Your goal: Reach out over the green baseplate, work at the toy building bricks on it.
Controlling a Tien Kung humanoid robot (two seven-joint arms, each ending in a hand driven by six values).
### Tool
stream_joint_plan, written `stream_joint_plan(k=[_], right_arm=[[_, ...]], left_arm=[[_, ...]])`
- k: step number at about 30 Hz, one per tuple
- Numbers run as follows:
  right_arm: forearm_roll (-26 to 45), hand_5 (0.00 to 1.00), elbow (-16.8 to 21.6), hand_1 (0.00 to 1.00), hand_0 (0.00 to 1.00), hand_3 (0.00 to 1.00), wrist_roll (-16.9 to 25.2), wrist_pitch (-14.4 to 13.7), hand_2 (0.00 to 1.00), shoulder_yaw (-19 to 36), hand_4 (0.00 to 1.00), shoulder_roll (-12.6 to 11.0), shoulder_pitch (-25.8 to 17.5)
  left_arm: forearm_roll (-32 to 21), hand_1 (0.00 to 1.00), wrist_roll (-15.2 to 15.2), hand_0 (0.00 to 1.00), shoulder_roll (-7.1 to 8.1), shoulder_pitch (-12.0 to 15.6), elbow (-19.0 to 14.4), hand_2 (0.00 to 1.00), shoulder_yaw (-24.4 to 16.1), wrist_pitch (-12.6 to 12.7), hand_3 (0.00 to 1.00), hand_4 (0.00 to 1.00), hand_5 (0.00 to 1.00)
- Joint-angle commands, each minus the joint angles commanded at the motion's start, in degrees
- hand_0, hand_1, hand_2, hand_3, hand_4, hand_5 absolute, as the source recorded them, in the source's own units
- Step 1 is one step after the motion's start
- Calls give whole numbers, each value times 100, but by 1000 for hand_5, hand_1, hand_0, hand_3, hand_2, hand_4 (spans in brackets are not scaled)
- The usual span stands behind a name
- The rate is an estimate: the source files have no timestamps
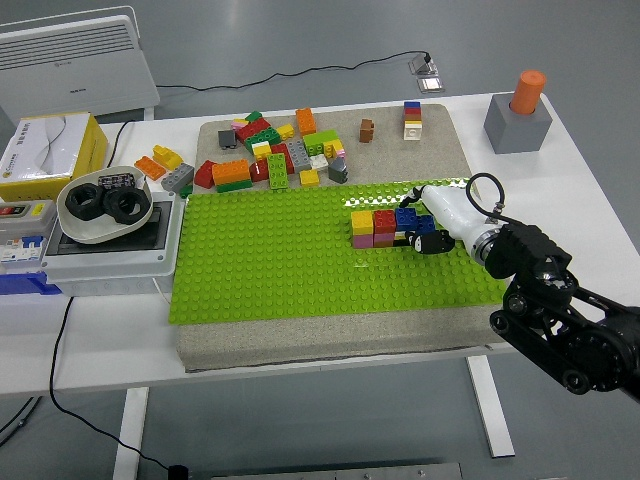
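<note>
The green baseplate (280,260) lies on a grey mat in the middle of the table. Toward its right end stands a short row of bricks: yellow (362,221), red (384,220) and blue (405,218) on top, pink ones (362,241) beneath. My right hand (418,228), white with black fingers, reaches in from the lower right to the row's right end. One finger curls over the blue brick's far side and the others are at its near side, but the hand is not shut on it. No left arm shows.
A heap of loose bricks (275,150) lies on the mat behind the baseplate, with a brown brick (367,129) and a small stack (412,118) further right. A grey block with an orange cylinder (518,115) stands back right. At left sit an electrical box (100,255), a bowl of black nuts (105,205) and a yellow carton (45,150).
</note>
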Motion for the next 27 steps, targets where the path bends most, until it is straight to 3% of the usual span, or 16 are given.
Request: stream_joint_plan(k=[2, 3, 8, 9, 14, 15, 21, 22, 26, 27], right_arm=[[-88, 194, 74, 786, 853, 766, 30, -19, 808, 32, 799, -23, -21], [-196, 377, 140, 830, 885, 885, 42, -45, 870, 59, 998, -41, -46], [-709, 377, 462, 830, 885, 885, 107, -323, 870, 198, 998, -116, -234], [-776, 565, 516, 926, 910, 912, 129, -408, 963, 219, 998, -126, -275], [-842, 565, 733, 926, 910, 912, 454, -1017, 963, 288, 998, -119, -581], [-719, 625, 790, 939, 896, 554, 612, -1211, 940, 355, 998, -97, -712], [-71, 625, 918, 939, 896, 554, 1318, -2001, 940, 825, 998, 31, -1354], [83, 609, 922, 911, 865, 549, 1469, -2154, 901, 884, 966, 49, -1504], [430, 609, 927, 911, 865, 549, 1759, -2505, 901, 962, 966, 53, -1820], [461, 537, 925, 895, 860, 590, 1774, -2536, 882, 952, 858, 50, -1841]], left_arm=[[2, 603, 0, 725, 0, -2, 0, 526, -1, -2, 614, 653, 573], [-2, 604, 0, 724, -2, -4, 0, 526, 0, -2, 614, 652, 574], [-49, 604, -4, 724, -5, -11, 0, 526, 25, -4, 614, 652, 574], [-52, 604, -5, 724, -6, -12, 0, 526, 28, -6, 614, 653, 573], [-72, 604, -11, 724, -4, -16, 0, 526, 51, -21, 614, 653, 573], [-68, 604, -9, 725, -1, -22, 0, 526, 63, -35, 614, 654, 573], [-114, 604, -9, 725, 2, -31, 0, 526, 126, -73, 614, 654, 573], [-150, 603, -17, 725, 0, -20, 0, 523, 129, -62, 614, 654, 574], [-156, 603, -32, 725, -2, -2, 0, 523, 105, -51, 614, 654, 574], [-138, 603, -29, 724, -2, -4, 0, 519, 101, -57, 612, 655, 575]])
